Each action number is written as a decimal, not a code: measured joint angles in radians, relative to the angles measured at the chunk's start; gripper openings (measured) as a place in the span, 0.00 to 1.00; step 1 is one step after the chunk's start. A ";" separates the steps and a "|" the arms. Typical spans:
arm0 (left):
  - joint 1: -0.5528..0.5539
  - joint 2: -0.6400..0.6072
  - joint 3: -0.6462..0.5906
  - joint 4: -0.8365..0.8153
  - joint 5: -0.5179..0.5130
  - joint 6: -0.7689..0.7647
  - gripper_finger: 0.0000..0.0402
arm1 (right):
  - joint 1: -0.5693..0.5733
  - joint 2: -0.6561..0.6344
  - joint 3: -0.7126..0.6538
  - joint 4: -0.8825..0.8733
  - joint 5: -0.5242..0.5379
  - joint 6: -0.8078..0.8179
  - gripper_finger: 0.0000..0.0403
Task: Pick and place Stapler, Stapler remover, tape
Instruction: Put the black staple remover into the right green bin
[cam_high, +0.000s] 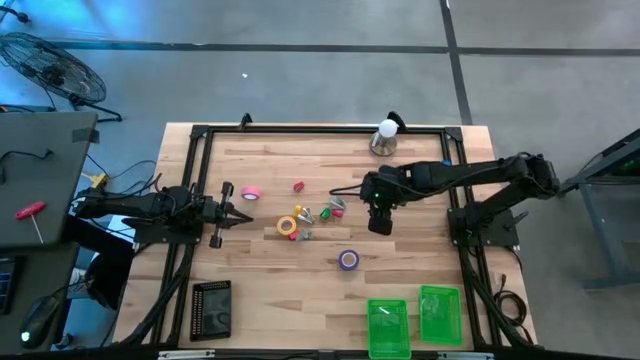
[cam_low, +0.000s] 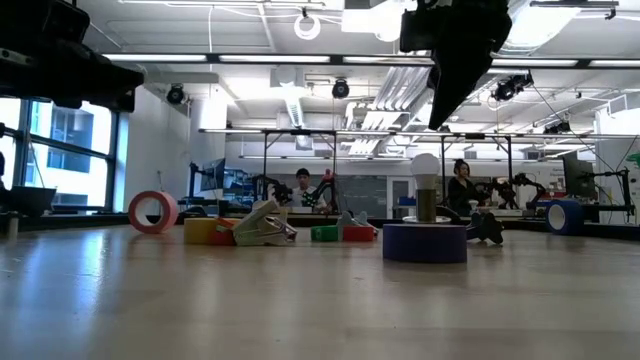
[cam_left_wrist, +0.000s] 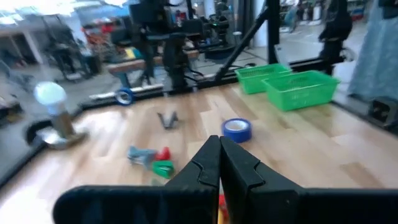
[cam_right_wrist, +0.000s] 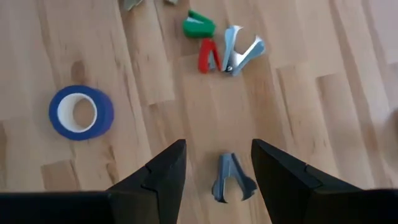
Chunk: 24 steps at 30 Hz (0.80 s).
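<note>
Small office items lie mid-table. The pink tape roll (cam_high: 251, 192) stands on edge near my left gripper; the yellow-orange roll (cam_high: 287, 225) and purple roll (cam_high: 348, 260) lie flat. A silver stapler (cam_low: 265, 225) rests beside the yellow roll. Green, red and silver staple removers (cam_right_wrist: 221, 46) cluster together. A grey staple remover (cam_right_wrist: 231, 180) lies on the wood below and between my right gripper's (cam_right_wrist: 217, 152) open fingers, which hang high above the table (cam_low: 460, 50). My left gripper (cam_high: 240, 213) hovers shut at the table's left, pointing at the items.
Two green baskets (cam_high: 388, 325) (cam_high: 440, 315) sit at the near right edge, a black tray (cam_high: 211, 308) at the near left. A bulb on a metal base (cam_high: 385, 135) stands by the far edge. A black frame (cam_high: 300, 129) borders the table.
</note>
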 joint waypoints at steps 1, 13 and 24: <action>0.000 0.000 0.000 0.006 -0.026 0.027 0.00 | -0.003 0.000 0.000 -0.003 0.007 0.000 0.43; 0.000 0.000 0.000 0.001 -0.126 0.077 0.01 | -0.025 0.000 0.000 -0.035 0.118 -0.076 0.53; 0.000 0.000 0.002 0.001 -0.149 0.077 0.31 | -0.025 0.004 0.000 -0.051 0.082 -0.150 0.59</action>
